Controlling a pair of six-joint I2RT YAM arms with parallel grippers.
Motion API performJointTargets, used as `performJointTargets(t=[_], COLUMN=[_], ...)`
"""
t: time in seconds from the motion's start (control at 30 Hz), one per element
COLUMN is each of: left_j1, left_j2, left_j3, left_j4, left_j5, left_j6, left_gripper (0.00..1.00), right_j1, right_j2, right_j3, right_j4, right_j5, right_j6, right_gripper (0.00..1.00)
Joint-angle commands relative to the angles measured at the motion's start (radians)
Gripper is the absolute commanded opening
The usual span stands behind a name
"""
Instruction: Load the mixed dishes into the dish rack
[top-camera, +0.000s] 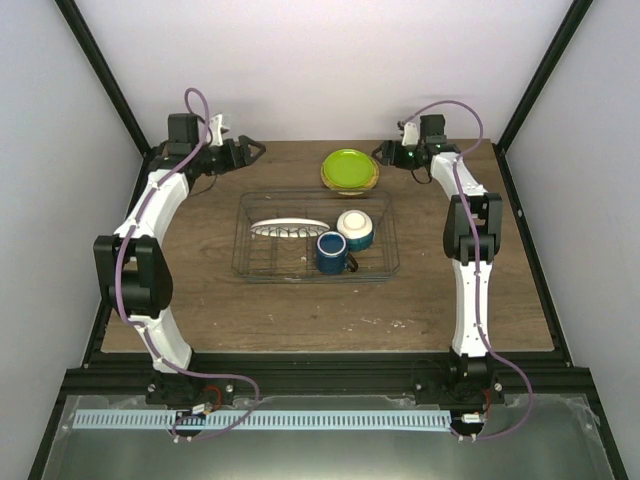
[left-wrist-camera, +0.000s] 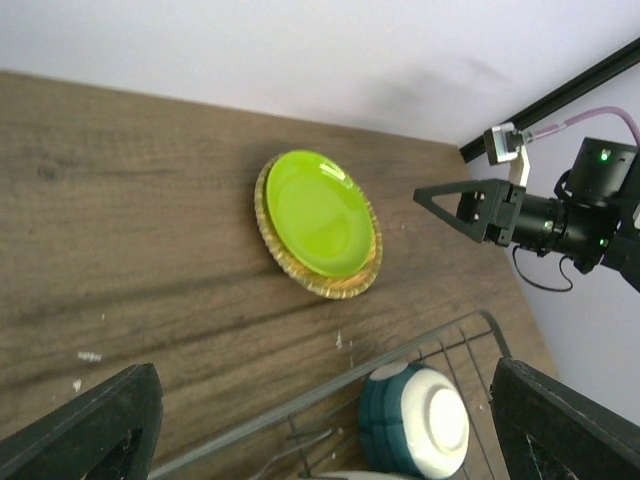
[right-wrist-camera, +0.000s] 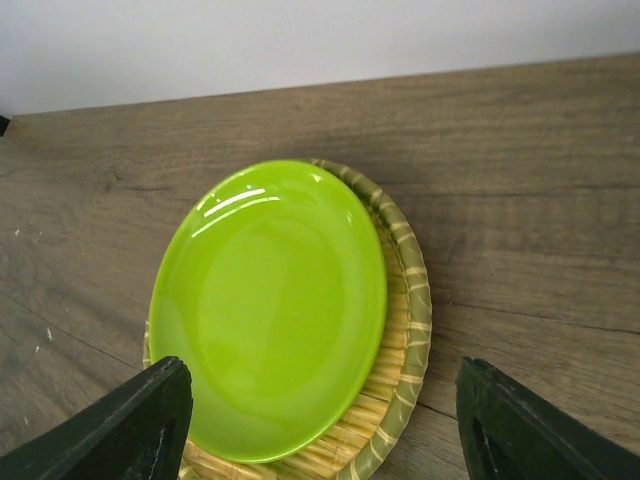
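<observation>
The lime-green plate (top-camera: 350, 169) lies on the table behind the dish rack (top-camera: 385, 268), on a woven straw-coloured underside (right-wrist-camera: 405, 330). In the right wrist view the plate (right-wrist-camera: 265, 310) fills the space ahead of my right gripper (right-wrist-camera: 320, 430), whose open jaws stand wide on either side of it without touching. My left gripper (top-camera: 252, 150) hovers open and empty at the back left. Inside the rack are the white striped plate (top-camera: 290, 228), the upturned cream bowl (top-camera: 355, 230) and the dark blue mug (top-camera: 331, 252).
The rack's back wire edge (left-wrist-camera: 300, 405) runs just below the left gripper (left-wrist-camera: 325, 440), with the bowl (left-wrist-camera: 420, 420) in front of it. White walls and black frame posts (top-camera: 525, 95) close in the back corners. The right gripper (left-wrist-camera: 440, 195) shows beyond the green plate (left-wrist-camera: 315, 225).
</observation>
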Motion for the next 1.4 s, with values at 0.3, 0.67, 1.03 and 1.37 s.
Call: performJointTargets(t=[0.3,0.67,1.03,1.37], left_j1=[0.006,0.015,0.027,0.035], left_j2=[-0.073,-0.093,-0.102,-0.106], left_j3=[-0.078,-0.099,-0.115,-0.124], left_j4=[0.056,0.065,0.085,0.091], left_j5=[0.008,0.021,0.036,0.047], left_j6=[0.001,0.002,-0.006,-0.009], left_gripper=[0.91,0.91,0.91,0.91], right_j1=[0.042,0.06,0.064,0.065], right_j2=[0.095,0.142,0.158,0.162], right_j3=[0.061,0.066,0.093,0.099], right_j4=[-0.026,-0.036,-0.059,-0.071], right_j5=[-0.024,0.015,0.035,0.034], right_j6=[0.053,0.058,0.056,0.061], right_gripper=[0.71,0.63,0.39,0.05])
